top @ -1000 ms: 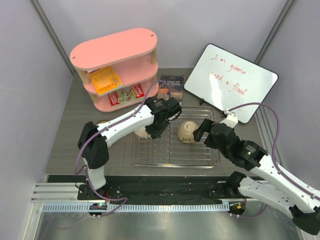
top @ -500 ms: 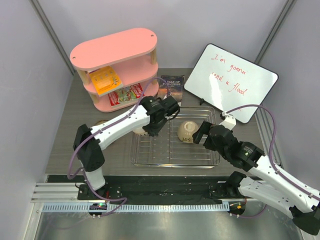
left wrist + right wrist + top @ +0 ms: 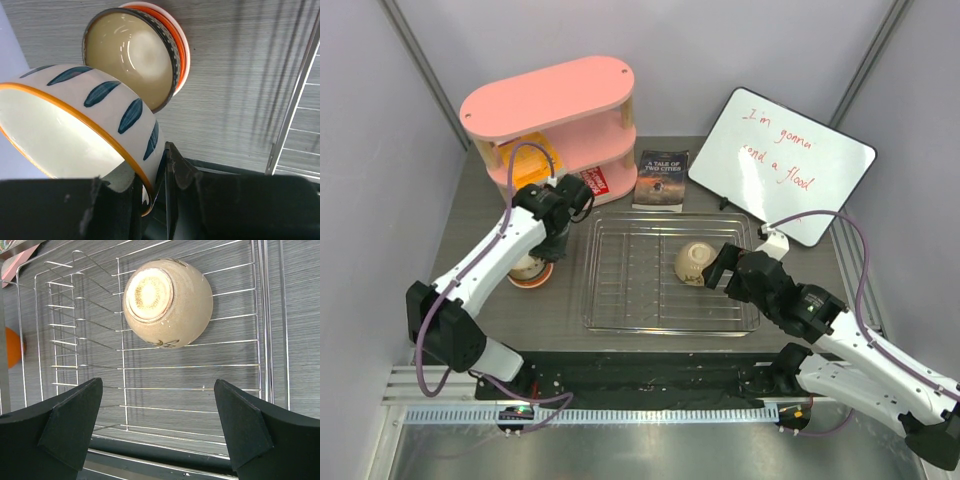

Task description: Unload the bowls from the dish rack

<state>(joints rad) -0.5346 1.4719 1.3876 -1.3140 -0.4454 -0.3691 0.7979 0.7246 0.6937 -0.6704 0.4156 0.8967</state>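
Note:
My left gripper point(image 3: 148, 166) is shut on the rim of a white bowl point(image 3: 75, 125) with blue leaf marks and an orange edge. It holds the bowl tilted above a stack on the table left of the dish rack point(image 3: 640, 292). The stack is a dark-rimmed cream bowl point(image 3: 135, 55) nested in an orange bowl point(image 3: 182, 47). From above, the held bowl point(image 3: 525, 265) hides most of the stack point(image 3: 532, 282). A beige-tan bowl point(image 3: 167, 302) lies upside down in the rack point(image 3: 262, 340), also in the top view point(image 3: 695, 262). My right gripper point(image 3: 160, 405) is open and empty, just near of it point(image 3: 722, 268).
A pink oval shelf unit point(image 3: 555, 110) stands at the back left, close behind the left arm. A dark book point(image 3: 662, 178) lies behind the rack. A whiteboard point(image 3: 780, 165) leans at the back right. An orange bowl edge point(image 3: 12, 347) shows left of the rack.
My left arm swung left out of the rack, carrying the white bowl over the stack beside the rack. My right gripper stayed almost still near the beige bowl.

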